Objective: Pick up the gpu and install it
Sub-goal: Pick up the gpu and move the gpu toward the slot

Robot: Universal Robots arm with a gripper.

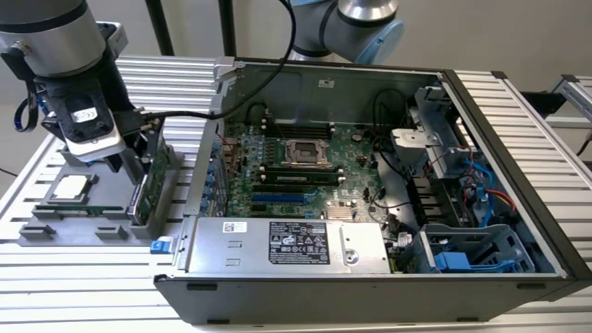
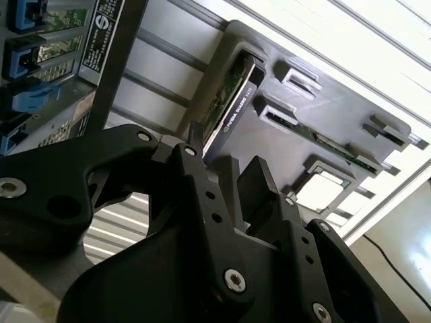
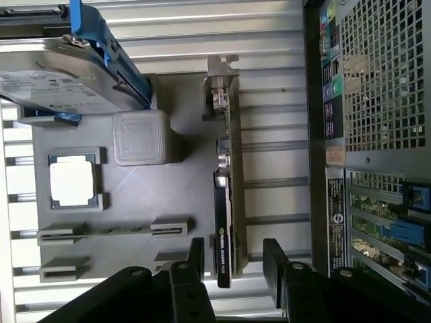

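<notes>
The tool [image 3: 234,250] is open. Its two black fingers [image 3: 196,259] straddle the near end of the gpu [image 3: 227,182], with a gap showing on each side in the first wrist view, so nothing is gripped yet. The gpu stands on its long edge in a slot of the grey parts tray [image 3: 182,182], with its black cooler end towards the tool and its silver bracket at the far end.

I judge the step in hand to be the grasp. The card looks closer to one finger than the other, so it should be centred first. The fingers should then close squarely on its flat faces, so that it can come straight up out of the slot without twisting.

Farther off in the tray lie a memory stick [image 3: 111,231], a processor [image 3: 73,183] and a hard drive [image 3: 67,81] with blue rails, all well apart from the fingers.

In the exterior view the arm [image 1: 65,41] comes down at the upper left of the frame. Its wrist points steeply down, and the tool is low over the card and the tray on the slatted bench [image 1: 83,277]. The open computer case [image 1: 324,80] lies just beside the tray, across the middle and right of the frame, with its motherboard [image 1: 296,152] exposed.
</notes>
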